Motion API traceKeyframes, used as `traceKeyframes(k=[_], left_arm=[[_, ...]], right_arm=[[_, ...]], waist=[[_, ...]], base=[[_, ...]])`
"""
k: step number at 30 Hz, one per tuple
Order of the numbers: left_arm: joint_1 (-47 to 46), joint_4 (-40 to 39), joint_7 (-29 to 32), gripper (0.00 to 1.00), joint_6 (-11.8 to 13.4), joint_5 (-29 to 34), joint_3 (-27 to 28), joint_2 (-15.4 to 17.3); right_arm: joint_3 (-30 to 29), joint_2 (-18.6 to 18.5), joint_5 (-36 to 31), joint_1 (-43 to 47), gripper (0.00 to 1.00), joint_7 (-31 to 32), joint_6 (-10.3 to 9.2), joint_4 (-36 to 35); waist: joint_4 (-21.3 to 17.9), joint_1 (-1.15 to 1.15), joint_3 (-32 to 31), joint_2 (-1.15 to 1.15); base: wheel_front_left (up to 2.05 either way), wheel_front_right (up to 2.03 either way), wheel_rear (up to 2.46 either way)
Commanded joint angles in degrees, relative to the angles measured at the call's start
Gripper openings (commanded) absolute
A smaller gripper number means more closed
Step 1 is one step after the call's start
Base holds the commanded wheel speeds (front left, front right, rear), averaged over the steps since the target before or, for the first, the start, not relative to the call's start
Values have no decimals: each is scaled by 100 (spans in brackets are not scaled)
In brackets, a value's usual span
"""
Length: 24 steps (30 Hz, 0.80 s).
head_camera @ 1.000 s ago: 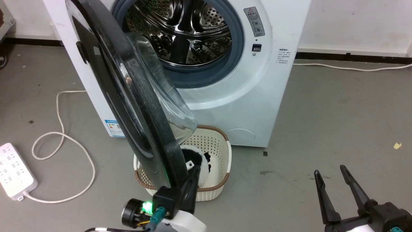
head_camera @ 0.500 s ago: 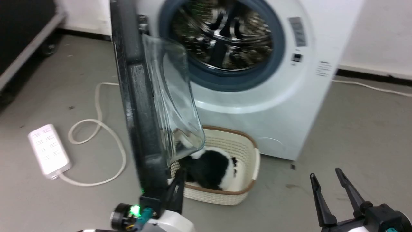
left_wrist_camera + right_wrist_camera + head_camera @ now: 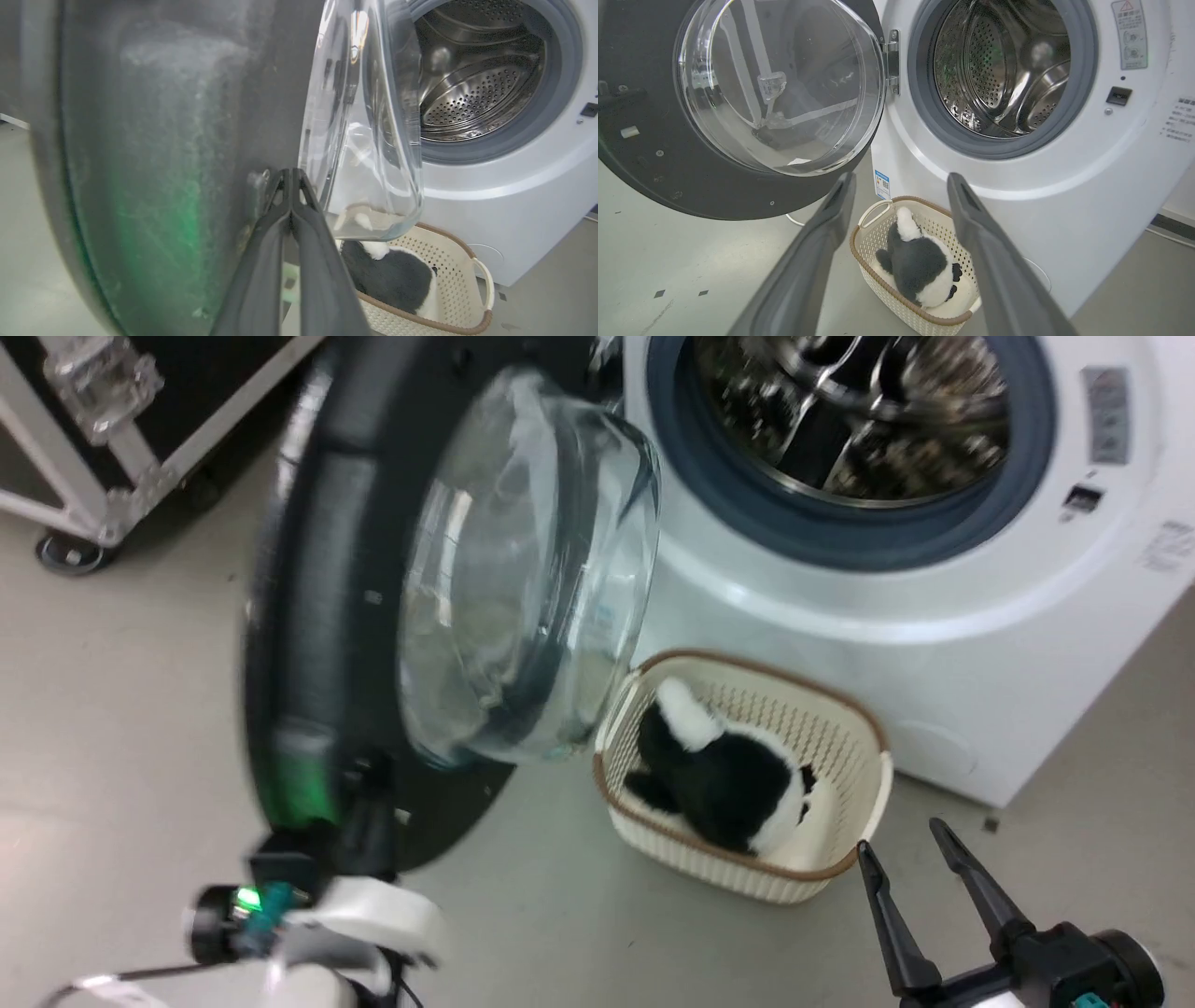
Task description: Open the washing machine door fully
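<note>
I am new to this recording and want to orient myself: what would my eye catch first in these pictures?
The huge black washing machine door, with its bulging glass window, stands wide open at the left of the white washing machine, baring the shiny steel drum. On the floor below the opening, a cream basket holds a black-and-white plush toy.

The left gripper (image 3: 290, 175) sits low at about seven o'clock in the head view, its two dark fingers pressed together to a point and aimed toward twelve. The right gripper (image 3: 900, 838), at five o'clock, hangs free, fingers spread apart, tilted toward eleven.
</note>
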Motion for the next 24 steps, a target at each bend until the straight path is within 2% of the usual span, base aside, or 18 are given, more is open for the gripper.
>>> traceKeyframes(k=[1, 4, 5, 16, 20, 24], left_arm=[[-115, 22, -48, 0, 28, -57, 96, 74], [-307, 196, -57, 0, 14, -223, 419, 260], [-548, 394, -67, 0, -47, -423, 761, 427], [-1509, 1223, -78, 0, -161, -693, 1749, 1131], [-1569, 1281, -79, 0, -187, -613, 1977, 1158], [-1423, 906, -79, 0, -312, -225, 2122, 962]], right_arm=[[6, -9, -36, -94, 100, -25, -4, -12], [3, -101, -80, -199, 100, -25, -4, -40], [-27, -212, -93, -303, 100, -15, -4, -73], [-426, -540, -58, -529, 100, 156, -4, -360], [-464, -512, -33, -560, 100, 156, -4, -355], [-620, -392, -88, -589, 100, 93, -4, -287]], waist=[[107, 0, 222, 0], [78, 0, 464, 0], [19, 0, 681, 0], [-265, 0, 1233, 0], [-353, 0, 1242, 0], [-420, 0, 1065, 0]], base=[[0, 0, 0], [0, 0, 0], [0, 0, 0], [0, 0, 0], [0, 0, 0], [0, 0, 0]])
